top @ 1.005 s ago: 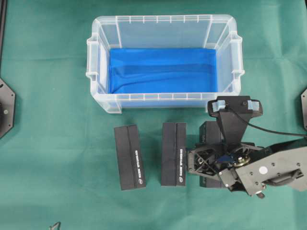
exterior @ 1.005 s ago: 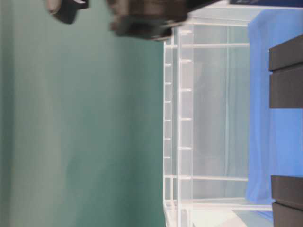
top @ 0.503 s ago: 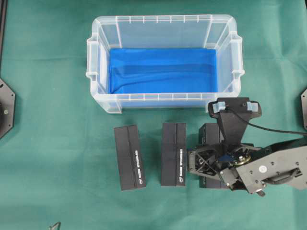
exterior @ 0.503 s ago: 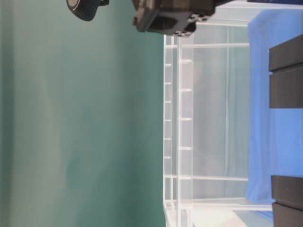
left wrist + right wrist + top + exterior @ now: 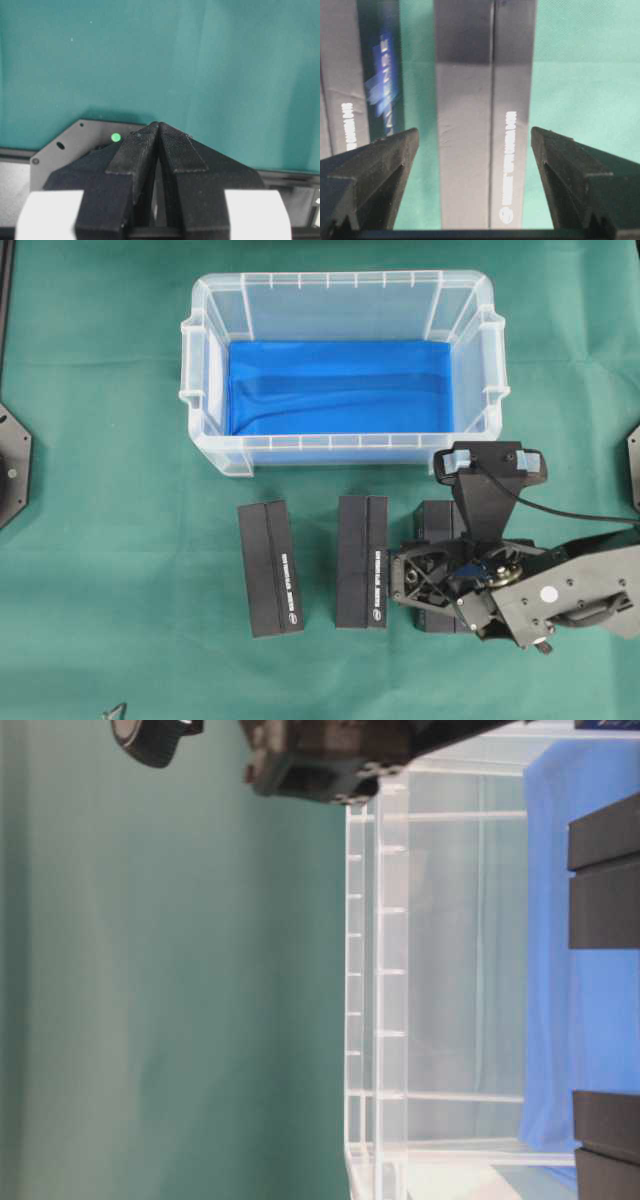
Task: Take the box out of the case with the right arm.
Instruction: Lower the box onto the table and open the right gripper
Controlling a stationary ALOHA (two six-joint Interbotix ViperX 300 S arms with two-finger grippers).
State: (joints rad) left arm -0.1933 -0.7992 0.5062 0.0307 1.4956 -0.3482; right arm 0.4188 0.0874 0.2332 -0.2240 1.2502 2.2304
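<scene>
Between spread fingers of right gripper (image 5: pixel 475 200), third box (image 5: pixel 482 115) lies on green cloth (image 5: pixel 120 540), outside case (image 5: pixel 340 450). Lift straight up, avoid nudging neighbour box (image 5: pixel 361 561). Left gripper (image 5: pixel 159 131) pressed together.

The black right arm (image 5: pixel 560 585) reaches in from three o'clock with its right gripper (image 5: pixel 475 150) pointing down, fingers (image 5: pixel 375 165) spread wide apart, while the left gripper (image 5: pixel 159 131) has its fingertips pressed together.
</scene>
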